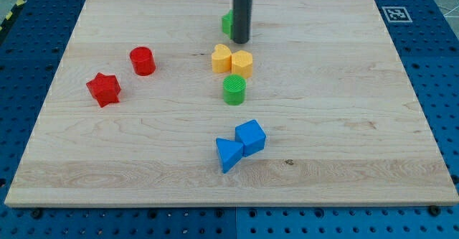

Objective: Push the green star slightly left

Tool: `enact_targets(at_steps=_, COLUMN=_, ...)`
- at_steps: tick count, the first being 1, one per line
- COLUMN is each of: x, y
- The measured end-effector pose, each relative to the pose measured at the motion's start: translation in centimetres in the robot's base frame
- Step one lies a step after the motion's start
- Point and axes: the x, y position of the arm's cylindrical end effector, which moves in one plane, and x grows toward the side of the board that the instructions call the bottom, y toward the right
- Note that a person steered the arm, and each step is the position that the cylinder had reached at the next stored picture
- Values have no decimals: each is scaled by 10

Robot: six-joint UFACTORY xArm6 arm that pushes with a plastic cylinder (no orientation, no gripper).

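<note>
In the camera view you see my tip [241,41] near the table [358,124] top edge, touching the right side of the green star [226,24], which it mostly hides; this arm carries no pincer, so no pincer state can be told. Below sit a yellow heart [221,57] touching a yellow hexagon [242,64], then a green cylinder [234,90], then a blue cube [251,136] touching a blue triangle [228,154]. Toward the view's left you find a red cylinder [142,60] and a red star [104,89].

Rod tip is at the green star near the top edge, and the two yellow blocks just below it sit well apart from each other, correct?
Not quite. In the camera view, the two yellow blocks sit touching side by side. The rest holds: my tip is at the green star, near the view's top edge.
</note>
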Motion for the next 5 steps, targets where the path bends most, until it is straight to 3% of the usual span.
enact_targets(at_steps=2, x=-35, y=-6)
enact_targets(at_steps=3, x=-15, y=17)
enact_targets(at_steps=4, x=-23, y=50)
enact_targets(at_steps=5, x=-56, y=26)
